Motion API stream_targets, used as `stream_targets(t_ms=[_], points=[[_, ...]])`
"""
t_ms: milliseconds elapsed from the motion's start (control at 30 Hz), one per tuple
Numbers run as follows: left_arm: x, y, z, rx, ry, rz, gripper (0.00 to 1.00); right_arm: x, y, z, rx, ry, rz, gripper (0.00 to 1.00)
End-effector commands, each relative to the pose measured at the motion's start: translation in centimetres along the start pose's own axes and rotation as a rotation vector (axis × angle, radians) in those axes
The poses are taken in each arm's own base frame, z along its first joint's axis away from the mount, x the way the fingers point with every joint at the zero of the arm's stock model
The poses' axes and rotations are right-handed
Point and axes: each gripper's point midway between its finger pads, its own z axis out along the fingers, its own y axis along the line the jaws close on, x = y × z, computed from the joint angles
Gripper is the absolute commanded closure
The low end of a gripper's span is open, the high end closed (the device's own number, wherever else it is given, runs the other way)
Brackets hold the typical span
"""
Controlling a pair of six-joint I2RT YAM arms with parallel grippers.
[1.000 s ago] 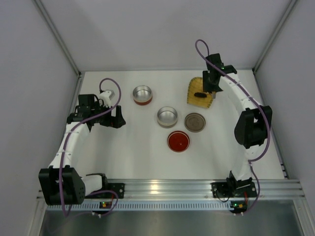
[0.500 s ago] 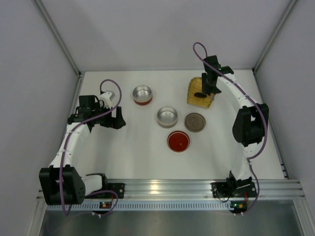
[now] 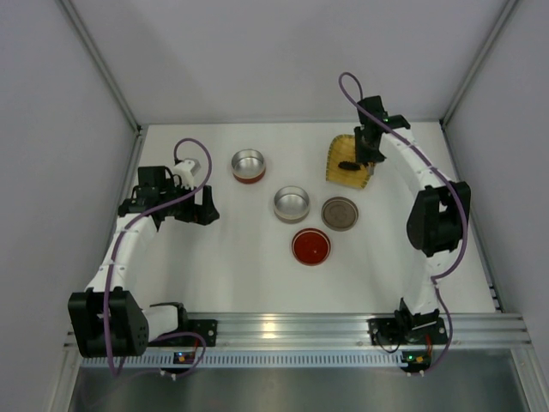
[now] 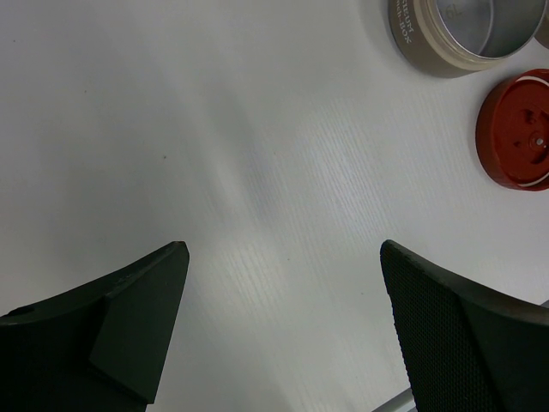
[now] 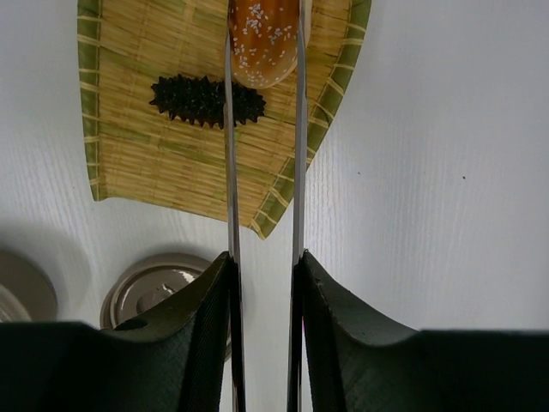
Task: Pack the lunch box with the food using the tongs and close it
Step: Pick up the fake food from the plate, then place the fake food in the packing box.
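The right gripper was clenched on the slim silver-grey metal tongs. Their 2 thin arms straddled the rounded orange chunk speckled with pale seeds, at the far edge of the yellow woven tray, far right on the white table. Whether the tips were actually pressing the chunk could not be told.

The likeliest trouble was the round chunk slipping out from between such narrow arms if the squeeze landed off-centre, or dropping in transit if it was too light. The smaller spiky black piece lay just left of the chunk. The tongs' left arm crossed its right end, so a lift might drag it along.

A grey-brown round lid lay just near of the tray, with an open beige-walled tin to its left. A red round lid sat nearer and a red-based tin farther left. The left gripper hung released, jaws wide, well apart on the left.
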Motion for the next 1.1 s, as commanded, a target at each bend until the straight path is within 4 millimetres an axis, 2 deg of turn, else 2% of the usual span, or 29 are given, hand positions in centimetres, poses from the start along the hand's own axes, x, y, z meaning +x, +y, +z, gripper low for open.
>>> stream_targets(t_ms=[0,100,433,600,767,800,867,900,967,1000,1067], points=[[-2.0,-0.2,-0.5,0.012,-0.063,0.017,0.02,-2.3,-1.2,-3.3,-0.059,-0.091,0.036,0.98],[-2.3,-0.6,-0.6,0.027,-0.064,0.016,0.02,-2.6,-1.8,-4.0,-0.084,-0.1,0.032,1.0],[-2.3,-0.7,-0.6,0.045,-0.046,0.0,0.02,-4.0,-1.4,-6.9,-0.2,-0.197,-0.114,1.0],[-3.0,-1.0,-1.2,0.081,-0.066,-0.02,0.02,-5.1,1.1,-9.6,-0.363,-0.264,-0.196,1.0],[-3.6,0.3,-1.7,0.123,-0.084,-0.099,0.02,-6.2,3.4,-12.1,-0.48,-0.322,-0.254,1.0],[-3.9,1.0,-2.1,0.12,-0.099,-0.12,0.02,-6.3,4.4,-12.6,-0.505,-0.332,-0.268,1.0],[-3.8,1.3,-2.0,0.151,-0.091,-0.143,0.02,-6.6,5.8,-13.6,-0.547,-0.359,-0.287,1.0],[-3.8,1.6,-2.1,0.156,-0.091,-0.147,0.02,-6.4,7.3,-14.1,-0.575,-0.365,-0.312,1.0],[-3.6,1.5,-1.9,0.175,-0.078,-0.158,0.02,-6.8,9.1,-14.8,-0.605,-0.392,-0.332,1.0],[-3.5,1.6,-1.8,0.178,-0.077,-0.158,0.02,-6.4,10.9,-15.1,-0.632,-0.392,-0.359,1.0],[-3.3,1.7,-1.7,0.171,-0.072,-0.162,0.02,-6.7,12.4,-15.6,-0.629,-0.416,-0.39,1.0]])
